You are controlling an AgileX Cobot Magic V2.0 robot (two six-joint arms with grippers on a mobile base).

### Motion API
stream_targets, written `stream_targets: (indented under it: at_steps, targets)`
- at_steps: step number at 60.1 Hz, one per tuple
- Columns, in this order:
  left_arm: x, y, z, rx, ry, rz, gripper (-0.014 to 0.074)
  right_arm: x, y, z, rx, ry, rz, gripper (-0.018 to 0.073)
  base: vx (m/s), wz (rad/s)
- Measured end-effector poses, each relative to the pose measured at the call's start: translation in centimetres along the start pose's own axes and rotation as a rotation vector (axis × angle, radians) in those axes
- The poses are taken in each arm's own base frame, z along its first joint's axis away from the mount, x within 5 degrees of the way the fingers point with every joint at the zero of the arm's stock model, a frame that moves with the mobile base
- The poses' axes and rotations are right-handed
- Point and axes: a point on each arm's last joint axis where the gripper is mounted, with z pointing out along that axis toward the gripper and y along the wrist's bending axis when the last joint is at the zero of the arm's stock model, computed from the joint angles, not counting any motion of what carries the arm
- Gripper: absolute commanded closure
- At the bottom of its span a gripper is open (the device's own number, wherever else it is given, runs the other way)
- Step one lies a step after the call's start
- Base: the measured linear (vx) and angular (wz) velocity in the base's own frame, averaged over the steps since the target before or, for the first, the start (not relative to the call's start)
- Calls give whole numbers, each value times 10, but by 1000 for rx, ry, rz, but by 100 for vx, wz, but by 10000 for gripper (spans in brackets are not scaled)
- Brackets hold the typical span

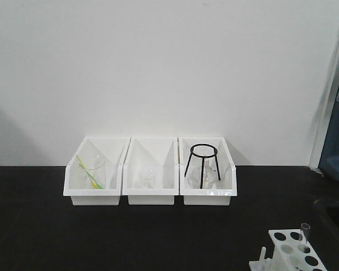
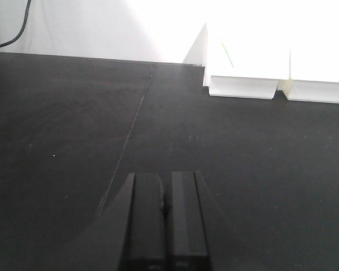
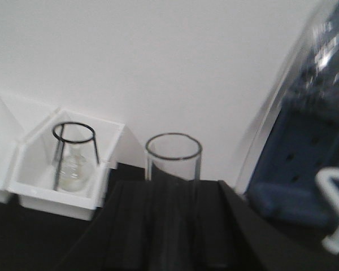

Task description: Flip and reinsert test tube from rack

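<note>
Standing on a black tabletop (image 1: pixel 158 237), a small white plastic test tube rack with round holes (image 1: pixel 283 258) is cut off by the lower right edge of the front view. One clear glass test tube (image 1: pixel 304 230) stands upright in a hole at the rack's back right, open mouth up. Short white pegs (image 1: pixel 264 257) rise along the rack's left side.

Well behind the rack and to its left, three white open-front plastic bins (image 1: pixel 151 195) sit in a row against a white wall (image 1: pixel 158 68). The bin nearest the rack holds a black wire tripod (image 1: pixel 203 165) over a clear glass flask (image 1: pixel 208 179).

The left gripper (image 2: pixel 165 226) hangs low over the tabletop, fingers pressed together. The right gripper (image 3: pixel 170 189) holds up a second tube, whose open rim shows just above the dark fingers. That view is blurred, but the fingers can be seen to pinch the glass.
</note>
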Motion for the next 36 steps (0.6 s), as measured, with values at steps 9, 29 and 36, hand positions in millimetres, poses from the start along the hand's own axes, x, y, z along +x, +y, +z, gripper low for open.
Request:
stream_targets:
  at_steps: [9, 29, 36]
  targets:
    - [0, 0, 0, 0, 0, 0, 603, 19, 7, 1, -59, 23, 176, 568, 0, 0]
    - [0, 0, 0, 0, 0, 0, 603, 62, 25, -7, -203, -86, 147, 568, 0, 0]
    - [0, 0, 0, 0, 0, 0, 603, 58, 18, -11, -134, -243, 251, 568, 0, 0]
